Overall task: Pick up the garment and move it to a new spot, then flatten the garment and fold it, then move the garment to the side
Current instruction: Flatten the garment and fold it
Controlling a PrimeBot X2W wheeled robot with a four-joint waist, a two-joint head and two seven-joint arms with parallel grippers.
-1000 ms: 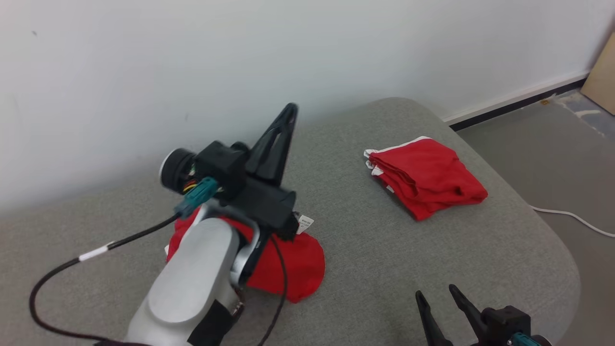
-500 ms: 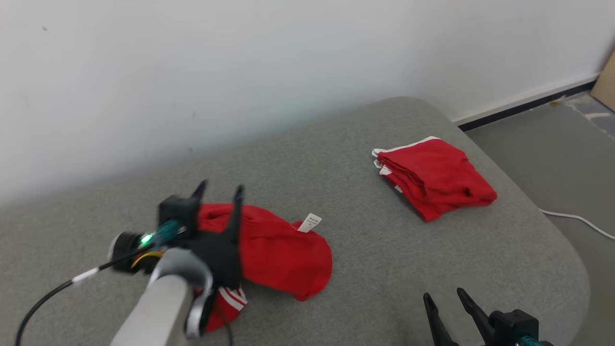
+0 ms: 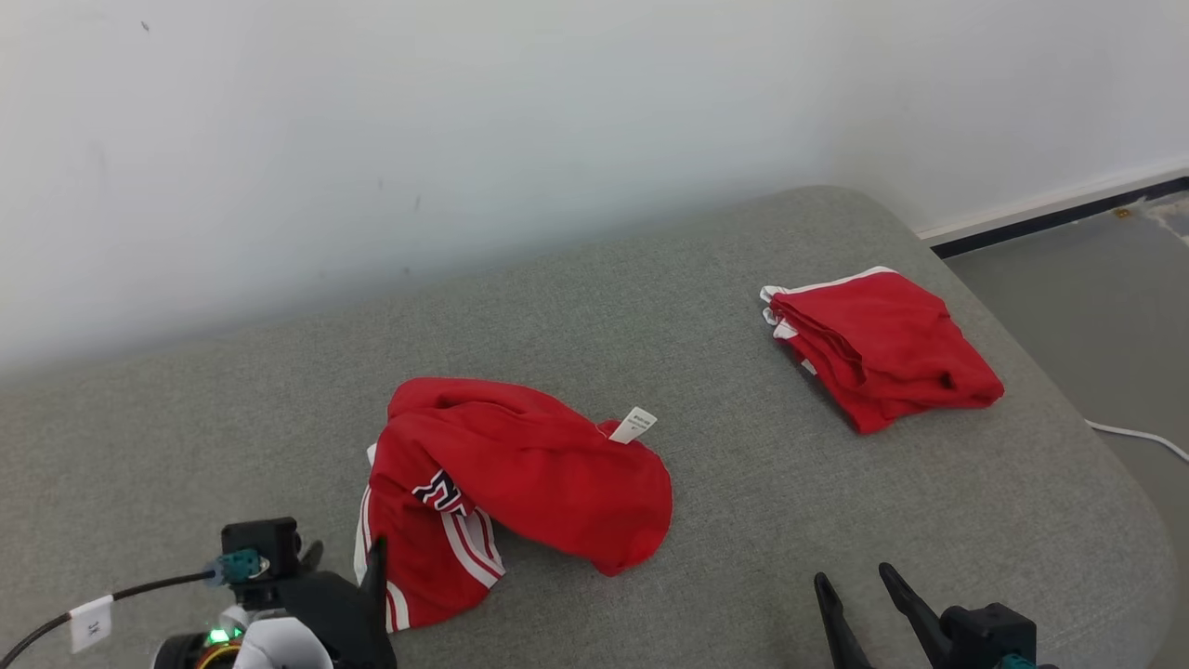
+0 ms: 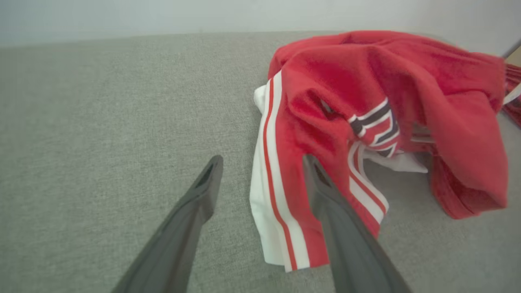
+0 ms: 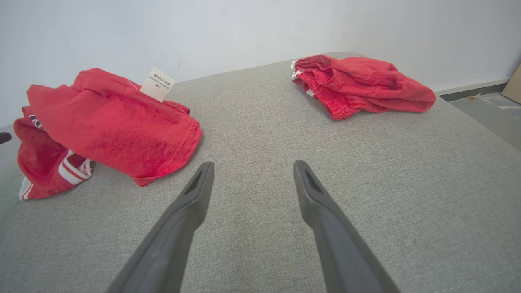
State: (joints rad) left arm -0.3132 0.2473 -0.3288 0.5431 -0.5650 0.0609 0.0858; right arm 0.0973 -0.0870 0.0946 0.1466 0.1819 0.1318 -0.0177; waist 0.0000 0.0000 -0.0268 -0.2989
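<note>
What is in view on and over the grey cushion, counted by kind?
Red garments: 2, the crumpled striped garment and the folded garment
Open grippers: 2, the left gripper and the right gripper
White care label: 1
Total: 5

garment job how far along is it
Done, apparently: the crumpled garment lies loose on the grey cushion, so the first move looks finished. In hand: nothing; the left hand is open at its striped edge, the right hand open and apart from it. Left: flatten, fold, then shift it aside; a folded red garment already sits to its right.
</note>
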